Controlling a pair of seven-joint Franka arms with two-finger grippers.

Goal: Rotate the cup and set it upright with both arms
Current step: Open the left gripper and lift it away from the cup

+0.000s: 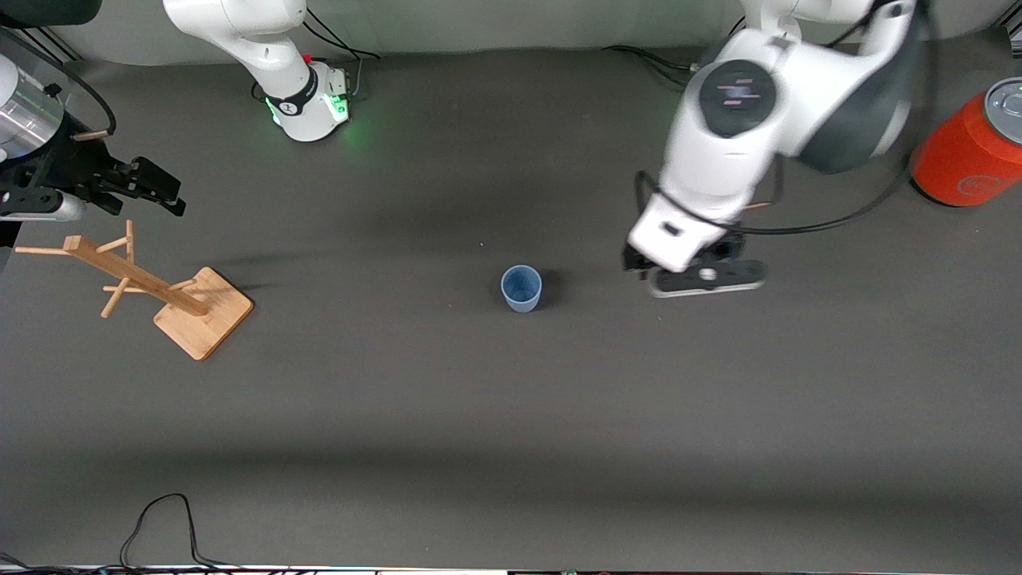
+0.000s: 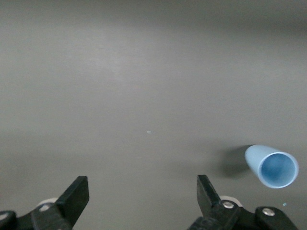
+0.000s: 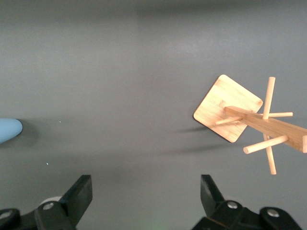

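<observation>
The pale-blue cup (image 1: pixel 520 287) stands upright, mouth up, on the dark table near its middle. It also shows in the left wrist view (image 2: pixel 272 166) and as a sliver at the edge of the right wrist view (image 3: pixel 7 130). My left gripper (image 1: pixel 696 278) hangs over bare table beside the cup, toward the left arm's end, open and empty (image 2: pixel 142 191). My right gripper (image 1: pixel 156 190) is open and empty (image 3: pixel 146 189), up over the right arm's end of the table, above the wooden rack.
A wooden peg rack (image 1: pixel 160 291) on a square base stands at the right arm's end, also in the right wrist view (image 3: pixel 249 120). A large orange-red can (image 1: pixel 970 148) with a grey lid sits at the left arm's end. A black cable (image 1: pixel 160 527) loops at the front edge.
</observation>
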